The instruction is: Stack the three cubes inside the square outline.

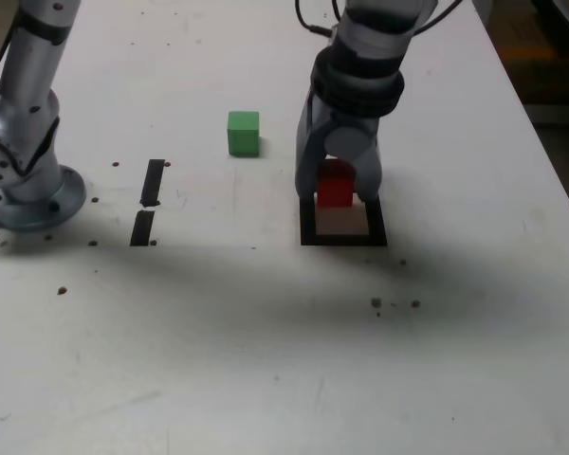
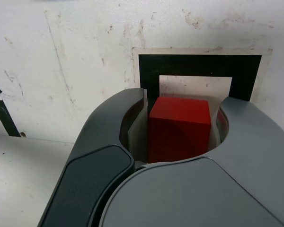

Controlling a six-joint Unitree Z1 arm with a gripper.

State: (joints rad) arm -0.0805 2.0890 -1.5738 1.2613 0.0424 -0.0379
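- red cube [image 1: 336, 190]: seen between the fingers [image 2: 246, 127], over the white inside of the square outline [image 1: 343, 240], toward its far side in the exterior view. whether it is set down or held above cannot be told; its underside is hidden.
- fingers: closed in on the red cube, one on each of two opposite sides; read as grasping it.
- handling, judged: light, stiff, not fragile. faces look flat and fairly smooth, so some slip is possible if the grip is taken off-centre. no squashing expected.
- grip spot: two opposite upright faces, mid-height, fingers kept square to them. top face left free. corners to be avoided, since the cube could be twisted.
- release, judged: fingers to be opened evenly and lifted straight up, else the cube could be dragged or tipped. flush seating to be checked first.
- square outline: taped flat on the desk [image 1: 171, 360], partly covered by the fingers. nothing there to be gripped.
- green cube [image 1: 244, 134]: on the desk, well apart, toward the exterior view's left of the outline. same handling guessed: light, rigid. side faces accessible, to be pinched at mid-height.
- short black tape strips [image 1: 153, 183]: flat on the desk, farther toward the exterior view's left; to be ignored.
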